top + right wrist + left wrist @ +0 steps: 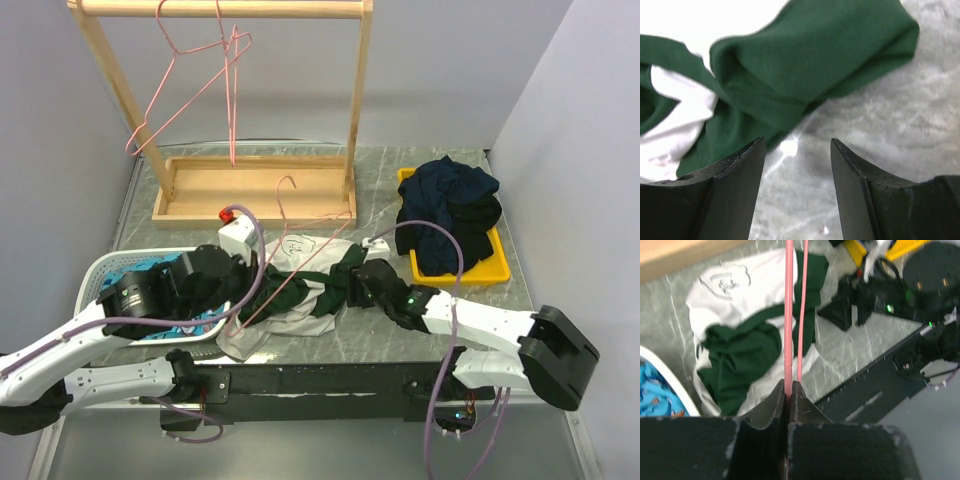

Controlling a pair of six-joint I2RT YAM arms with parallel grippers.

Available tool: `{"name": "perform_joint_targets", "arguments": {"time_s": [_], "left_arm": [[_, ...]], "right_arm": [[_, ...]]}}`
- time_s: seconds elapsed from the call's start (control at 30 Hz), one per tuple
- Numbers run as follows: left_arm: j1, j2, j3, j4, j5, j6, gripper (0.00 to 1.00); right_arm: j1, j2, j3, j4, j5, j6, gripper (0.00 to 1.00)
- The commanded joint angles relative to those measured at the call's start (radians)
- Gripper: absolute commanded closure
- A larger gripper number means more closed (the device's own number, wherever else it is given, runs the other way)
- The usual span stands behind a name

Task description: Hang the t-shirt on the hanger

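L gripper [788, 385]: jaws fully closed, clamped on one wire of the hanger [788, 315]. In the L wrist view this wire runs from the fingertips toward 12 o'clock, with a 2nd wire of the same hanger just beside it at 1 o'clock. In the top view the hanger lies slanted across the t-shirt [283, 288], hook end toward 12 o'clock, near the base of the wooden rack [255, 185]. T-shirt: crumpled on the table [390, 340], approx. centre of the top view. Its pale panel w/ line print faces up at 12 o'clock; dark green folds are at centre and 3 o'clock, pale cloth at 7 o'clock. R gripper [796, 142]: jaws wide apart, nothing held, bare table between the fingers. It sits at the t-shirt's 3 o'clock edge, a green fold at 11 o'clock of the gap; contact cannot be determined. Rack rail carries two more pink hangers [190, 90]. Yellow tray [490, 270] at 2 o'clock holds a dark clothes heap [450, 210]. White basket [100, 270] at 9 o'clock holds blue cloth [130, 262], partly hidden by the L arm.
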Motion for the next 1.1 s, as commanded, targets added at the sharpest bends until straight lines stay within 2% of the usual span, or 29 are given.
{"name": "perform_joint_targets", "arguments": {"time_s": [0.0,0.07,0.17,0.27,0.37,0.67,1.07], "left_arm": [[-0.039,-0.054,-0.011,-0.091,-0.032,-0.141,0.99],[-0.045,-0.062,-0.004,-0.128,-0.032,-0.162,0.99],[-0.052,-0.076,-0.010,-0.178,-0.017,-0.181,0.99],[-0.056,-0.097,-0.022,-0.206,-0.002,-0.182,0.99],[-0.056,-0.120,-0.011,-0.237,0.002,-0.170,0.99],[-0.056,-0.105,0.013,-0.278,0.028,-0.133,0.99],[-0.056,-0.061,0.042,-0.258,0.074,-0.092,0.99]], "right_arm": [[0.004,0.084,0.102,0.070,0.054,-0.036,0.43],[0.004,0.118,0.127,0.051,0.082,-0.043,0.46],[0.003,0.129,0.178,0.033,0.106,-0.051,0.58],[0.001,0.157,0.279,-0.030,0.128,-0.057,0.79],[-0.025,0.189,0.349,-0.078,0.091,-0.057,0.88],[-0.071,0.227,0.461,-0.188,0.019,-0.042,0.93],[-0.124,0.256,0.504,-0.228,-0.064,-0.049,0.97]]}}
